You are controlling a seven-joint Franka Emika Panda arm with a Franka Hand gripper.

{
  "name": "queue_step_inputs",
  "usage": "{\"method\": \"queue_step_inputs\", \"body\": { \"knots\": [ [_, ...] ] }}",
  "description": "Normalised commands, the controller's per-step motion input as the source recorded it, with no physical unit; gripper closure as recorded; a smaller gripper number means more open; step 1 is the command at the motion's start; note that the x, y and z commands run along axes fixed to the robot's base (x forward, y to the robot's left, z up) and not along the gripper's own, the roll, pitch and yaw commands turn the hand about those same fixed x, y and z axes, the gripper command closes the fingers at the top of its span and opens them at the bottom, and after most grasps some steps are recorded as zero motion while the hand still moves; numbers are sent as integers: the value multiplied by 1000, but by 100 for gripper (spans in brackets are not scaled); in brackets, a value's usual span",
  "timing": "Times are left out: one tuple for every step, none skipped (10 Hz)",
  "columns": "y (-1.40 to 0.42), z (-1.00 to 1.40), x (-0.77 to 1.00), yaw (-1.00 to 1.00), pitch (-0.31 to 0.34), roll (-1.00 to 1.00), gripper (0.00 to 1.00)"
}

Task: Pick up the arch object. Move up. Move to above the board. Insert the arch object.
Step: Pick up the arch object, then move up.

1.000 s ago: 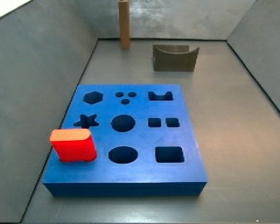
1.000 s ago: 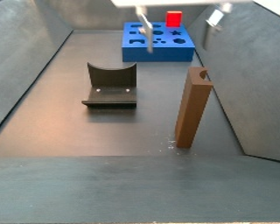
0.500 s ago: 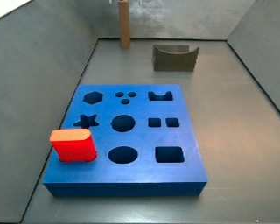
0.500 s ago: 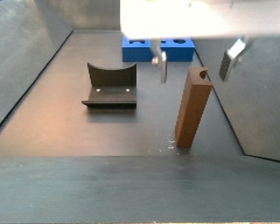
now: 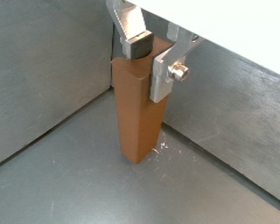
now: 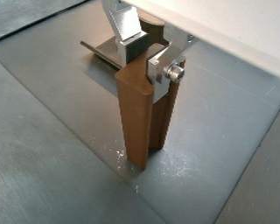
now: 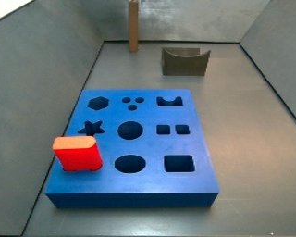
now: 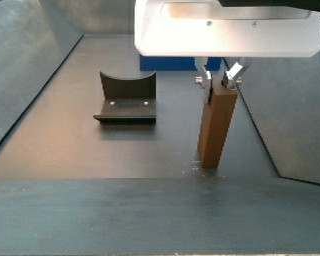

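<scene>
Directly below our gripper (image 5: 154,54), at 6 o'clock, stands the arch object (image 5: 140,109), long axis vertical, its top between the narrowly parted fingers (image 5: 168,72), grip not certain.

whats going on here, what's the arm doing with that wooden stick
The gripper is down at the top of the arch object, an upright brown bar on the floor, with a finger on either side of its upper end. Whether the pads are pressing it cannot be told. The bar's foot rests on the floor. The board, carrying a red block, lies apart from it.
</scene>
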Motion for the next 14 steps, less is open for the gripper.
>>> {"method": "queue_step_inputs", "body": {
  "knots": [
    [0,0,0,0,0,0,100],
    [0,0,0,0,0,0,100],
    [0,0,0,0,0,0,100],
    [0,0,0,0,0,0,100],
    [0,0,0,0,0,0,100],
    [0,0,0,0,0,0,100],
    [0,0,0,0,0,0,100],
    [0,0,0,0,0,0,100],
    [0,0,0,0,0,0,100],
    [0,0,0,0,0,0,100],
    [0,833,0,0,0,0,100],
    [-32,818,7,-3,5,-10,100],
    [-29,723,-10,-3,29,-10,100],
    [-14,540,-6,-6,46,1,100]
  ]
}}
